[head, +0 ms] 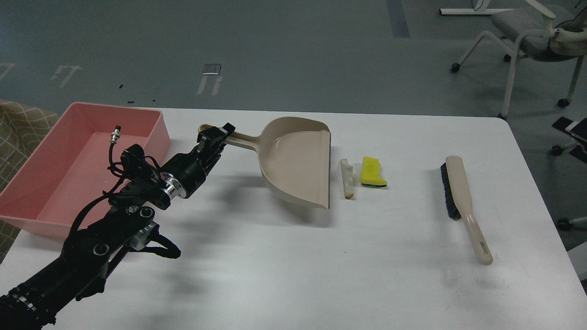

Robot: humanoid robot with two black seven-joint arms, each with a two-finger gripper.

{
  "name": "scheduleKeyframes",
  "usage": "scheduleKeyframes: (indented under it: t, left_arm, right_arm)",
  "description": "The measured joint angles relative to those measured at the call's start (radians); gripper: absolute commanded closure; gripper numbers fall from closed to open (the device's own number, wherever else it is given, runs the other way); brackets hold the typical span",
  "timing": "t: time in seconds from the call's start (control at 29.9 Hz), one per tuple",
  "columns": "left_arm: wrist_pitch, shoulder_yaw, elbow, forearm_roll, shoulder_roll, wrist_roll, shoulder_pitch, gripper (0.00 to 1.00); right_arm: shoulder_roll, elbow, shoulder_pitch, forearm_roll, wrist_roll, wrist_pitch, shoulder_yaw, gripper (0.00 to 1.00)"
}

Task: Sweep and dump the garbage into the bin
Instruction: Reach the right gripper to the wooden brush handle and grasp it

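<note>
My left gripper [215,136] is shut on the handle of the beige dustpan [296,160] and holds it tilted, its open lip facing right and low near the table. Just right of the lip lie the bread slice [348,178] and the yellow sponge chunk [372,172] with dark backing, side by side on the white table [293,266]. The pink bin [55,183] sits at the table's left edge, behind my left arm. The beige brush [461,197] with black bristles lies at the right. My right gripper's fingertips just show at the right edge of the view.
A grey office chair [536,32] stands on the floor beyond the table's far right corner. A checked cloth [18,123] shows at the left beside the bin.
</note>
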Motion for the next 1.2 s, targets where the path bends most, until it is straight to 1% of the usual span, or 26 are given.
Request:
scheduleKeyframes:
  t: [0.03,0.13,0.27,0.4,0.5,0.63,0.7,0.77,0.8,0.83,0.87,0.9,1.0,1.07,1.14,1.2]
  left_arm:
    - [0.007,0.007,0.001,0.0,-0.002,0.0,0.0,1.0]
    - [0.023,0.024,0.003,0.0,-0.007,0.0,0.0,1.0]
    - [0.03,0.029,0.003,0.0,-0.01,-0.001,0.0,1.0]
    - [0.032,0.029,0.003,-0.001,-0.012,-0.001,0.0,1.0]
    - [0.033,0.029,0.003,-0.002,-0.012,-0.002,0.0,1.0]
    - [0.034,0.029,0.003,-0.004,-0.012,-0.016,0.0,1.0]
    - [0.039,0.029,0.003,-0.004,-0.012,-0.02,0.0,1.0]
    - [0.044,0.029,0.003,-0.004,-0.012,-0.021,0.0,1.0]
    - [0.046,0.029,0.003,-0.004,-0.012,-0.021,0.0,1.0]
    - [0.046,0.029,0.003,-0.004,-0.013,-0.021,0.0,1.0]
    - [0.047,0.029,0.003,-0.005,-0.013,-0.021,0.0,1.0]
    - [0.048,0.029,0.003,-0.005,-0.013,-0.021,0.0,1.0]
    - [0.049,0.029,0.003,-0.007,-0.013,-0.022,0.0,1.0]
    - [0.049,0.029,0.003,-0.01,-0.009,-0.024,0.0,1.0]
    - [0.049,0.029,0.003,-0.011,-0.006,-0.029,0.0,1.0]
    - [0.049,0.029,0.003,-0.012,-0.006,-0.032,0.0,1.0]
  right_arm:
    - [-0.008,0.033,-0.004,-0.048,-0.012,0.0,-0.029,0.0]
    - [-0.009,0.132,-0.014,-0.197,-0.08,0.0,-0.094,0.0]
    - [0.02,0.234,-0.035,-0.332,-0.152,0.0,-0.13,0.0]
    - [0.041,0.301,-0.044,-0.371,-0.258,0.0,-0.149,0.0]
    - [0.045,0.323,-0.046,-0.387,-0.337,0.0,-0.202,0.0]
    - [0.077,0.327,-0.046,-0.393,-0.397,0.0,-0.246,0.01]
    - [0.123,0.327,-0.043,-0.393,-0.416,0.0,-0.252,0.05]
    - [0.155,0.325,-0.041,-0.393,-0.422,0.0,-0.253,0.09]
    - [0.164,0.325,-0.041,-0.393,-0.425,0.0,-0.254,0.16]
    - [0.168,0.325,-0.041,-0.393,-0.427,0.0,-0.255,0.19]
    - [0.173,0.324,-0.042,-0.393,-0.432,0.0,-0.259,0.26]
    - [0.177,0.324,-0.043,-0.393,-0.441,0.0,-0.264,0.28]
    - [0.19,0.323,-0.043,-0.393,-0.487,0.0,-0.29,0.36]
    - [0.193,0.323,-0.042,-0.393,-0.515,0.0,-0.303,0.39]
    - [0.194,0.321,-0.042,-0.398,-0.532,0.0,-0.31,0.4]
    - [0.196,0.319,-0.041,-0.404,-0.537,0.0,-0.312,0.51]
